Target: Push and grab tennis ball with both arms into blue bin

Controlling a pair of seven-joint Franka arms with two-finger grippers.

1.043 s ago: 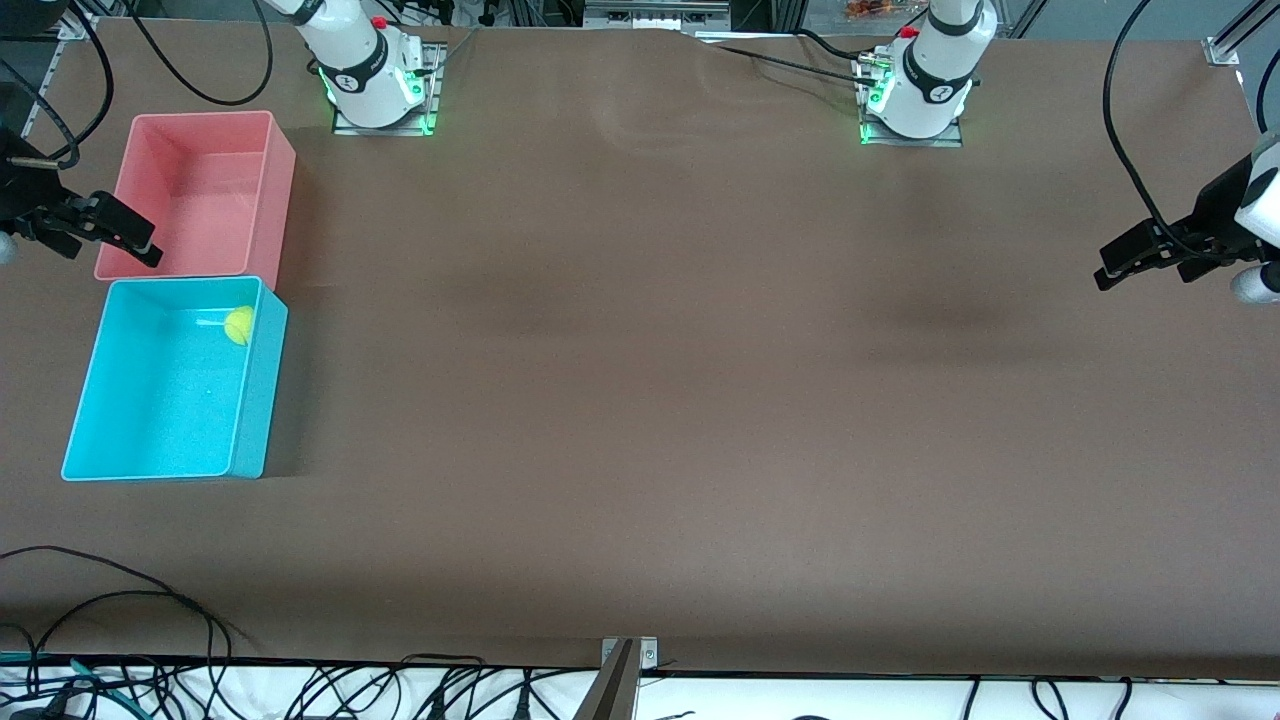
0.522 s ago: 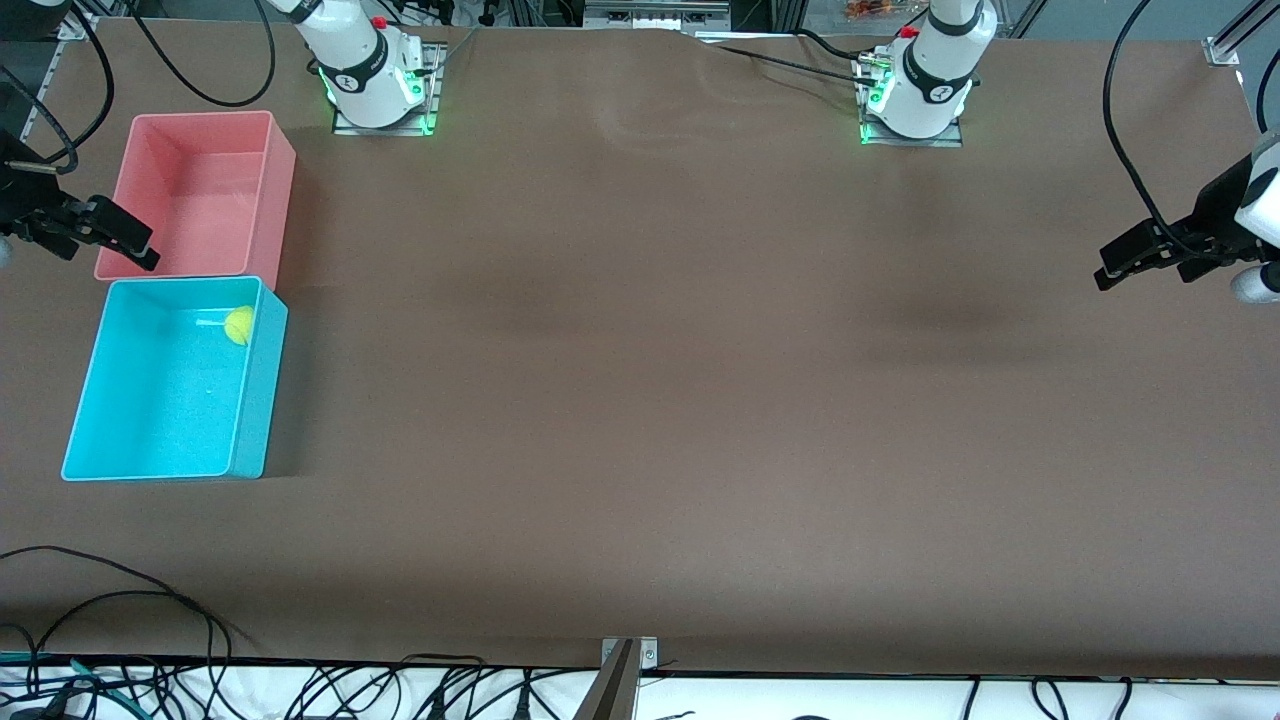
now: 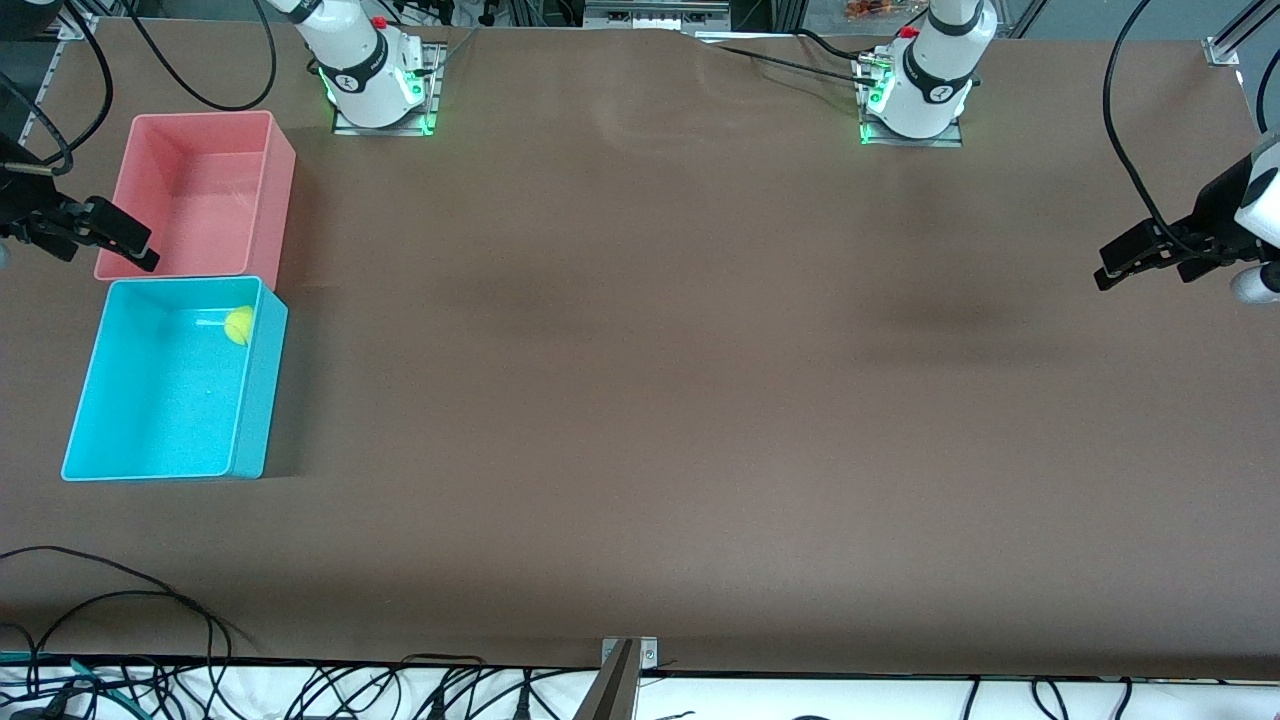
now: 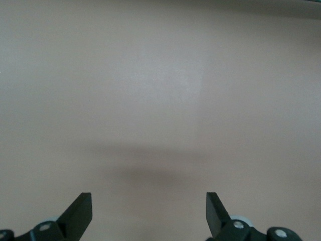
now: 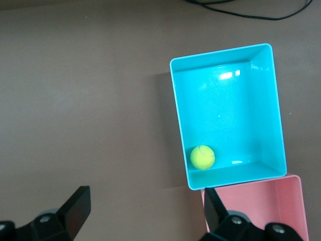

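The tennis ball [image 3: 238, 325] lies inside the blue bin [image 3: 262, 400], in the corner nearest the pink bin and the table's middle. The right wrist view shows the ball [image 5: 202, 157] in the bin [image 5: 225, 115] from high above. My right gripper [image 3: 135, 245] is open and empty, up in the air over the pink bin's outer edge at the right arm's end of the table; its jaws [image 5: 144, 196] stand wide apart. My left gripper [image 3: 1105, 268] is open and empty over bare table at the left arm's end, and it [image 4: 149, 198] sees only tabletop.
An empty pink bin [image 3: 190, 200] stands against the blue bin, farther from the front camera; it also shows in the right wrist view [image 5: 261, 211]. Black cables [image 3: 120, 590] lie along the table's front edge. The brown tabletop [image 3: 640, 380] spreads between the arms.
My right gripper has drifted slightly outward toward the right arm's end of the table. The ball, the bins and the left gripper have not moved.
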